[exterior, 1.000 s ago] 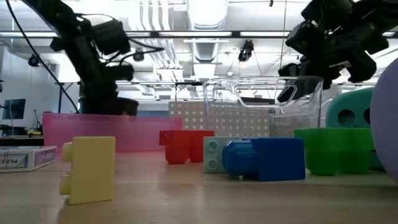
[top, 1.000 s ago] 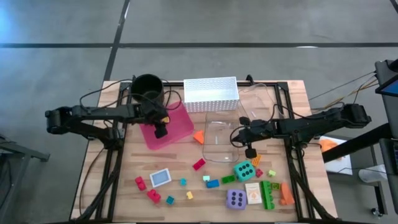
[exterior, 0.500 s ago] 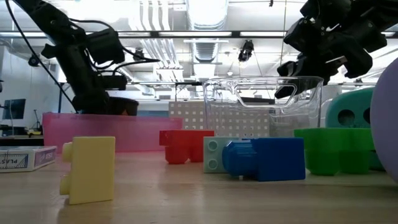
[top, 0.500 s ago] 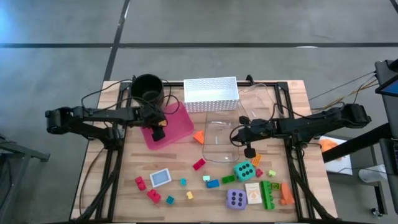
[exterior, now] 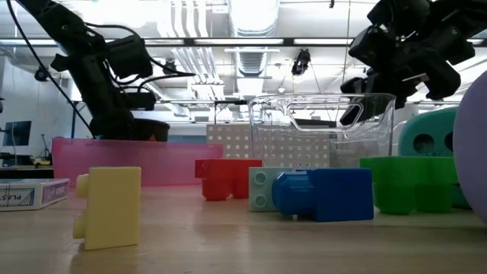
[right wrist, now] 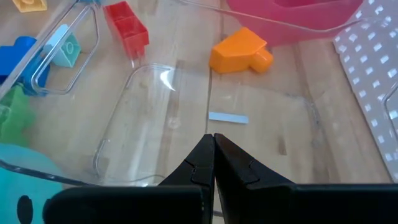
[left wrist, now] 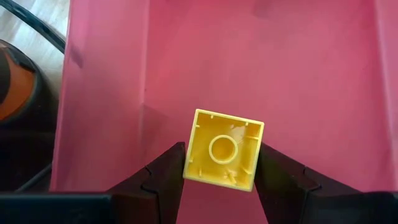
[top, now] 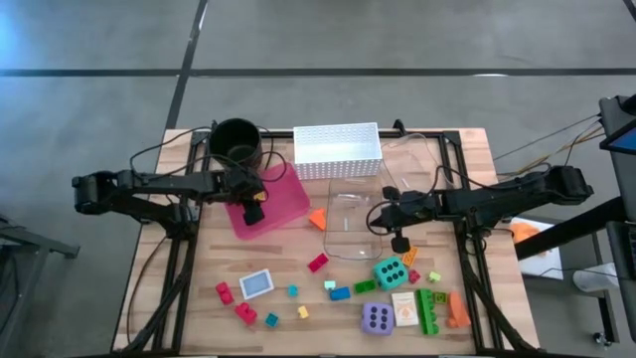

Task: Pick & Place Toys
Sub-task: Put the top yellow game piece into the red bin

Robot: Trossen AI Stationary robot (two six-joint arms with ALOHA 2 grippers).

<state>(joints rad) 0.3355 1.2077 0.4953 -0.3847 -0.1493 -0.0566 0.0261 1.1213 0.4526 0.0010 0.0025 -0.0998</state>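
My left gripper (top: 254,210) is over the pink tray (top: 288,202) and shut on a yellow brick (left wrist: 224,149). My right gripper (top: 399,242) is shut and empty beside the right wall of the clear bin (top: 350,225); in the right wrist view (right wrist: 214,140) its fingertips meet. Loose toys lie on the near half of the table: a teal die (top: 389,271), a purple die (top: 377,318), a card (top: 256,283), green bricks (top: 429,310), a red brick (top: 318,263) and an orange brick (top: 317,218). My left gripper pinches the yellow brick by two opposite side walls (left wrist: 188,152) between its two fingers (left wrist: 163,177). The fingers point down from above. The brick's hollow underside faces up toward the wrist camera. The brick sits over the tray floor; whether it touches it, I cannot tell.
A black round pot (top: 236,142) stands at the far left and a white perforated basket (top: 337,150) at the far middle. In the low view a yellow brick (exterior: 110,207), a red brick (exterior: 226,177) and a blue brick (exterior: 323,194) lie near the front edge.
My left gripper has shifted a little toward the table's left over the pink tray, still shut on the yellow brick, and has then kept still.
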